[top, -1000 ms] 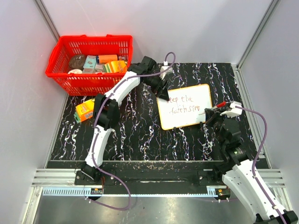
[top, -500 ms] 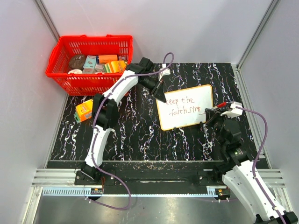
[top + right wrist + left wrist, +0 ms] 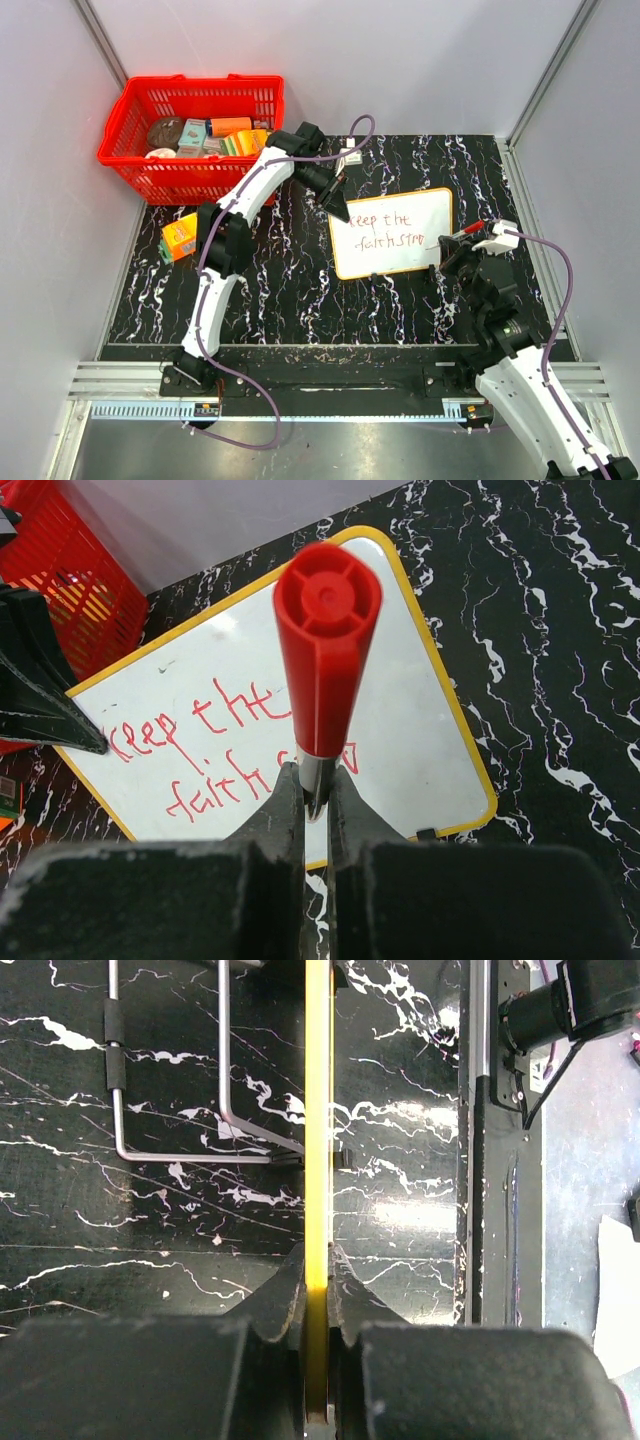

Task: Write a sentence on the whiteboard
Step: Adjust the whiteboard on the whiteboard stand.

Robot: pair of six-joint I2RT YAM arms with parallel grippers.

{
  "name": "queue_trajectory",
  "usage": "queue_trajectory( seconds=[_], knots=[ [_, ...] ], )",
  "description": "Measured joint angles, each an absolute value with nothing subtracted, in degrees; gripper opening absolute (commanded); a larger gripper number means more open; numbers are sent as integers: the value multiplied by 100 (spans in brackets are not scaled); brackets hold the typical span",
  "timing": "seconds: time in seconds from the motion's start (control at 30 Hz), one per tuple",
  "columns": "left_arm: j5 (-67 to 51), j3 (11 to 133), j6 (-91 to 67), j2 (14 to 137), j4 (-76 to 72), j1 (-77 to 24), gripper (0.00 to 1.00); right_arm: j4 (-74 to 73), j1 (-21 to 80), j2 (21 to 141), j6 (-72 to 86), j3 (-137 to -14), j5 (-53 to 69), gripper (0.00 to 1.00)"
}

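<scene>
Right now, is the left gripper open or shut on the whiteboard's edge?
Shut: in its wrist view the left gripper pinches the rim of the whiteboard from both sides.

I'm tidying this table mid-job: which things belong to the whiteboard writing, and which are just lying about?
In use:
whiteboard, its edge clamped by the left hand
sentence written on it in red
red marker, gripped in the right hand

Lying about:
red basket of small boxes
orange carton in front of the basket
</scene>
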State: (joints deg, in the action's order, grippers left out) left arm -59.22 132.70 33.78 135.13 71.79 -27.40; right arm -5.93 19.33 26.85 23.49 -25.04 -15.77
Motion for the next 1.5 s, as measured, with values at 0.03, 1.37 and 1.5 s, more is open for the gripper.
queue_trajectory(
  seconds=[0.03, 1.37, 1.5],
  knots=[
    [-5911, 13290, 3433, 13513, 7225, -2740, 0, -609, 1933, 2670, 2349, -2504, -1570, 0],
    [-3806, 12829, 2512, 13515, 6276, -3496, 69, -974, 1933, 2235, 2453, -2506, -1398, 0],
    [-3350, 12503, 2362, 13312, 5894, -3535, 82, -976, 1933, 2226, 2453, -2506, -1398, 0]
  ],
)
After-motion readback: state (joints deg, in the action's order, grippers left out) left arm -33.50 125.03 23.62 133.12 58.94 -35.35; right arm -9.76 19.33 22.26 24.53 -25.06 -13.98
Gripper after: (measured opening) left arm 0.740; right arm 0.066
